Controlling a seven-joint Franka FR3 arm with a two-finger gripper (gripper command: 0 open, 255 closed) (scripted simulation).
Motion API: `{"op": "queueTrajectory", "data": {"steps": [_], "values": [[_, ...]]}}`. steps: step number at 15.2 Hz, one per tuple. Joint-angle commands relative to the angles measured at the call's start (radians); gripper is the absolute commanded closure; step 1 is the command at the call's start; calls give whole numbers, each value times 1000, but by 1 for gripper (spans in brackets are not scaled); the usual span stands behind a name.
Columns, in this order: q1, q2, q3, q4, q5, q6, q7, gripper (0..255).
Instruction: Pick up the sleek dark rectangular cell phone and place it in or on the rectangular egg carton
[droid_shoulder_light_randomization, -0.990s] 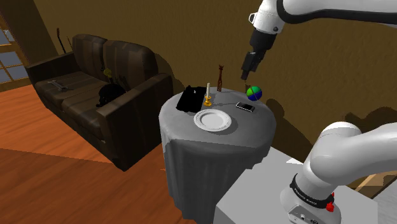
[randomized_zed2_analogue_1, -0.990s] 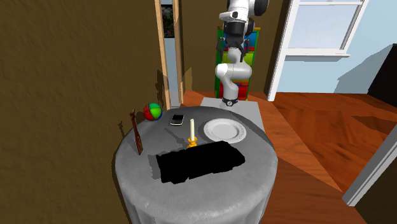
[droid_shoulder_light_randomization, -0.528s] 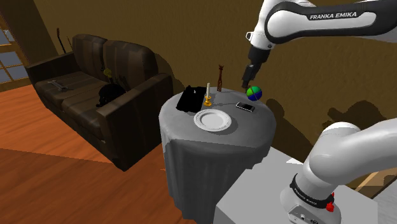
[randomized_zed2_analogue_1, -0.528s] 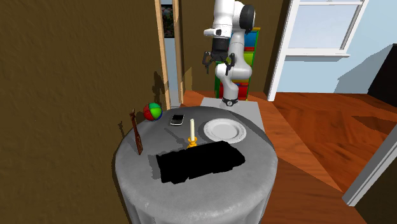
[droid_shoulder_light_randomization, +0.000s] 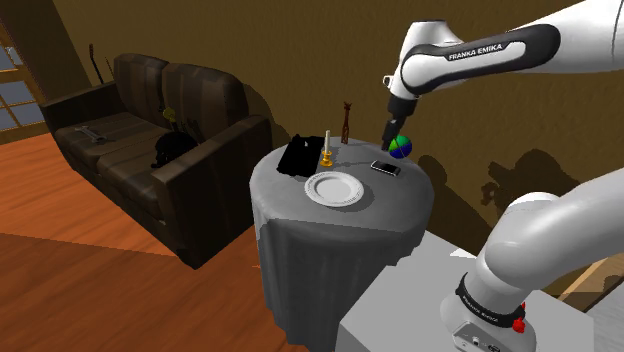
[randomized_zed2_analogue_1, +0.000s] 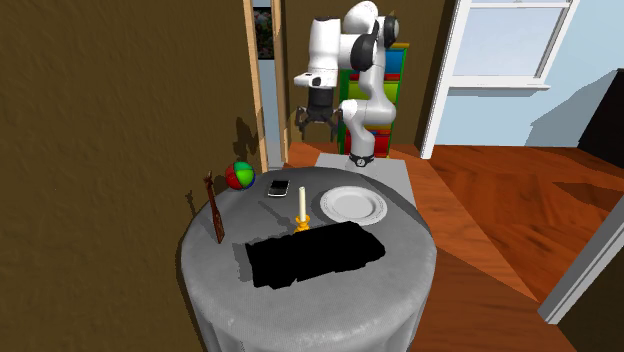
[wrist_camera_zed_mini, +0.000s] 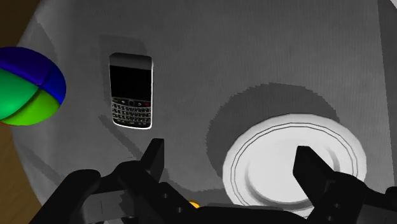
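Still flat on the grey-draped round table (droid_shoulder_light_randomization: 340, 232), the dark cell phone (droid_shoulder_light_randomization: 385, 168) lies face up, screen and keypad showing, exactly where it lay a second ago. A blue, green and red ball (droid_shoulder_light_randomization: 399, 146) sits just beside it, and a white plate (droid_shoulder_light_randomization: 332, 188) lies near it on the other side. Beyond the plate, a candle in a gold holder (droid_shoulder_light_randomization: 326, 150) stands beside the black egg carton (droid_shoulder_light_randomization: 301, 155), with a slender brown figure (droid_shoulder_light_randomization: 345, 122) upright at the table's far rim; none of these has shifted. The gripper (droid_shoulder_light_randomization: 388, 133) has come down since the earlier frames and now hangs above the ball and phone, touching neither. From the wrist, its two fingers (wrist_camera_zed_mini: 154, 154) stand wide apart, empty, the phone ahead of them.
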Motion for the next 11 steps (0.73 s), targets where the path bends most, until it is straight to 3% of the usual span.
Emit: {"op": "queueTrajectory", "data": {"steps": [1,6,11], "values": [[-5,52,-36,-2,-9,47,-46,0],[-8,212,-121,26,-6,157,-160,0],[-6,397,-197,86,42,256,-293,0]]}}
